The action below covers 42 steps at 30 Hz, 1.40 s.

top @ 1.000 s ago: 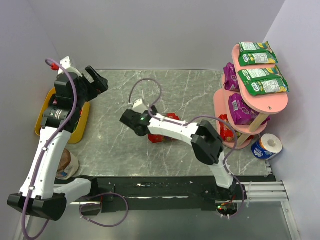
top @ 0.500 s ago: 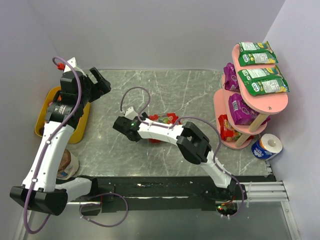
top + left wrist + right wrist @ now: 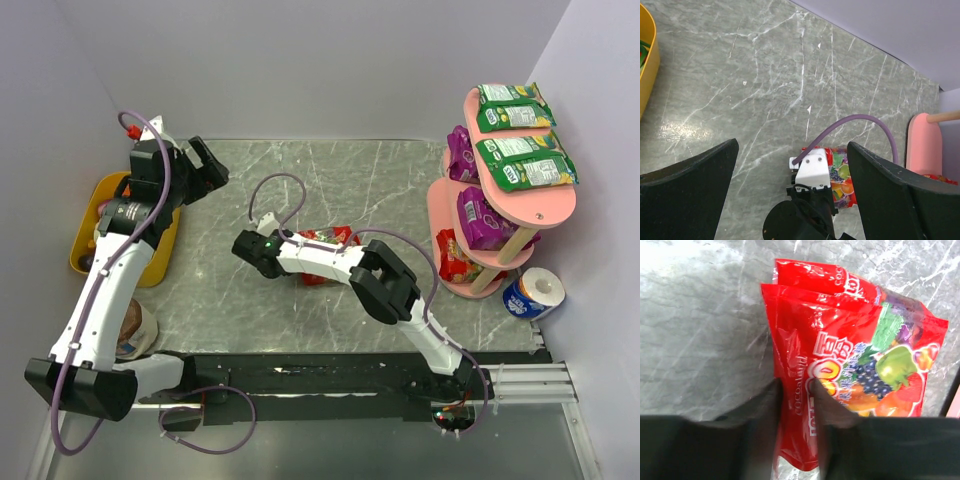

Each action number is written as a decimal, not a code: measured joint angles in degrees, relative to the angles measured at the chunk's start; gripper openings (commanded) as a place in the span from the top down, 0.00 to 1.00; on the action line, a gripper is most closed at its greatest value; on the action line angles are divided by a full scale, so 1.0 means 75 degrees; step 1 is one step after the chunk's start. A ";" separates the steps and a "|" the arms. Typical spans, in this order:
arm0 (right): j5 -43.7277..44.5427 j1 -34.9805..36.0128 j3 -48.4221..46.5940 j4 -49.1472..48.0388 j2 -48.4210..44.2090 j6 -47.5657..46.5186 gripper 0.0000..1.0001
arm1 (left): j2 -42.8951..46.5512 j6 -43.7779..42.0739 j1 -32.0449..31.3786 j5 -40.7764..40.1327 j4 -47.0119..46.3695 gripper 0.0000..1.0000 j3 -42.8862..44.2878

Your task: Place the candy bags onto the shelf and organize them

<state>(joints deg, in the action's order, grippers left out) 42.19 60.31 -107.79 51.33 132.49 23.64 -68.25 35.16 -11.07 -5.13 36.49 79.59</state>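
Red candy bag (image 3: pixel 840 355), mid-frame, is now pinched by my right gripper (image 3: pixel 796 390), just narrowed from spread, ready for the shelf (image 3: pixel 540 213).

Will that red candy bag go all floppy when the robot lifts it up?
Probably floppy: the red candy bag is thin, creased film, and the right gripper pinches only one edge, so the rest would likely droop. Its glossy skin looks slippery, so it might slip out. Lying flat, it probably won't roll.
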 measured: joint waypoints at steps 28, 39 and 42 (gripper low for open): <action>0.1425 -0.1443 0.1521 -0.0985 -0.1853 -0.1105 1.00 | -0.0501 -0.0003 0.0000 0.0475 0.0038 0.04 0.0029; 0.1877 -0.3040 0.2445 -0.3357 -0.3182 -0.3561 1.00 | -0.0781 0.0000 0.0003 0.0653 0.0187 0.04 0.0079; 0.1918 -0.3293 0.2626 -0.3931 -0.3290 -0.4255 1.00 | -0.0781 0.0000 0.0003 0.0659 0.0187 0.04 0.0079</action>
<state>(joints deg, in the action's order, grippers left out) 56.58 35.62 -88.09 21.85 107.81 -8.27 -74.11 35.16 -11.05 -0.19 37.89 80.18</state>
